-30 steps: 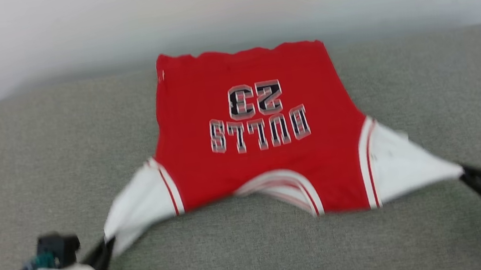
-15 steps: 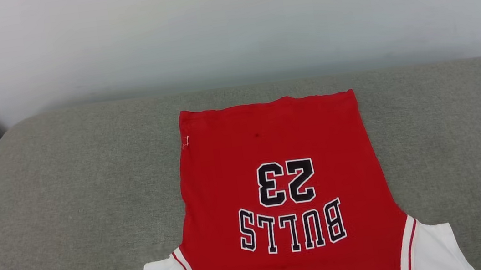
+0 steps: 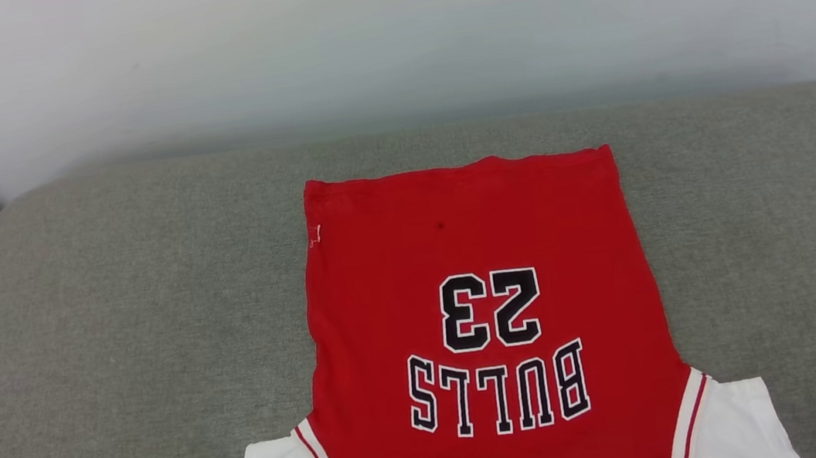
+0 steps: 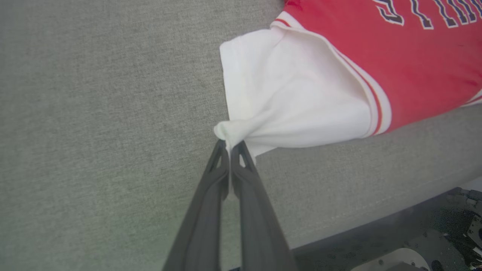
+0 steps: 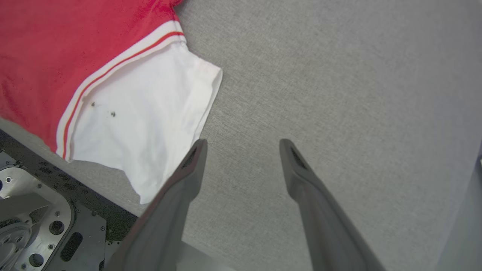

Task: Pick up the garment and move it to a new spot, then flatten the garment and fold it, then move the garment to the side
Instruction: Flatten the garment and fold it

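The red jersey-style shirt with white short sleeves (image 3: 473, 252) is lying flat and print-up on the grey fabric-covered worktop (image 3: 113, 296), hem edge pointing toward the white wall (image 3: 383, 30), black "BULLS 23" lettering (image 3: 493, 351) reading upside down from the head view. The collar end is sitting right at the near rim of the worktop. The left gripper (image 4: 229, 145) is pinching a bunched corner of the left white sleeve (image 4: 286, 98), its fingers pressed together on the cloth. Over on the other side, the right gripper (image 5: 243, 145) is standing with its fingers wide apart over bare grey fabric, holding nothing, one fingertip just beside the right white sleeve (image 5: 143, 124), whose lower corner is lying just short of the rim. Wide stretches of open grey fabric are running out on both sides of the shirt, and a band is lying free between the hem and the far edge.
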You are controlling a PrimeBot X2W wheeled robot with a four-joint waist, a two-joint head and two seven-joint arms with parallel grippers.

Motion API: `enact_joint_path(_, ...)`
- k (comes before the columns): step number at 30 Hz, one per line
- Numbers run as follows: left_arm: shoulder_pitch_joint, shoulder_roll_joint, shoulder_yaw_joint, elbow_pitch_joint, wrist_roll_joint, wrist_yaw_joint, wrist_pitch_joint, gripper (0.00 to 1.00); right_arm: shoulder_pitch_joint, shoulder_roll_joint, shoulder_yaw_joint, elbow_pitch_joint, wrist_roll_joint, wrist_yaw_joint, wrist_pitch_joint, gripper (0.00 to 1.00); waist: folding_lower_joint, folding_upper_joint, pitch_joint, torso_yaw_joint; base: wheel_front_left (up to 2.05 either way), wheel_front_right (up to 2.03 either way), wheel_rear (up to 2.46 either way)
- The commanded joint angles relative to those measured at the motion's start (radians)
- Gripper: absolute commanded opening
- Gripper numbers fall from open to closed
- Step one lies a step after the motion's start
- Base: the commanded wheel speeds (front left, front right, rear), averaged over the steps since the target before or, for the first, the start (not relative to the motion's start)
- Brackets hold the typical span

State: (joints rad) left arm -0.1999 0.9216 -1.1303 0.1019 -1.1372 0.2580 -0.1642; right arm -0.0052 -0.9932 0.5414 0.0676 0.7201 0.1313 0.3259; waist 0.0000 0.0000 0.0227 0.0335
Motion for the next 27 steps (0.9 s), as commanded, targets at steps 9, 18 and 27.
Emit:
enact_joint_path(9, -0.107, -0.001, 0.013, -0.073, 0.091, 0.022, 0.000, 0.00, -0.293, -0.127, -0.174, -0.165, 0.090, -0.001, 0.247, 1.00, 0.0000, 0.0000, 0.147, 0.087, 0.00, 0.00, 0.00)
enact_joint_path(18, -0.210, -0.036, 0.033, -0.133, 0.170, 0.032, -0.022, 0.00, -0.756, -0.052, -0.102, -0.124, 0.074, -0.001, 0.716, 1.00, 0.0000, 0.0000, 0.360, 0.180, 0.00, 0.00, 0.00)
enact_joint_path(27, -0.280, -0.083, 0.045, -0.156, 0.227, 0.030, -0.047, 0.00, -1.048, 0.112, -0.088, 0.055, -0.042, -0.001, 1.015, 1.00, 0.0000, 0.0000, 0.504, 0.246, 0.00, 0.00, 0.00)
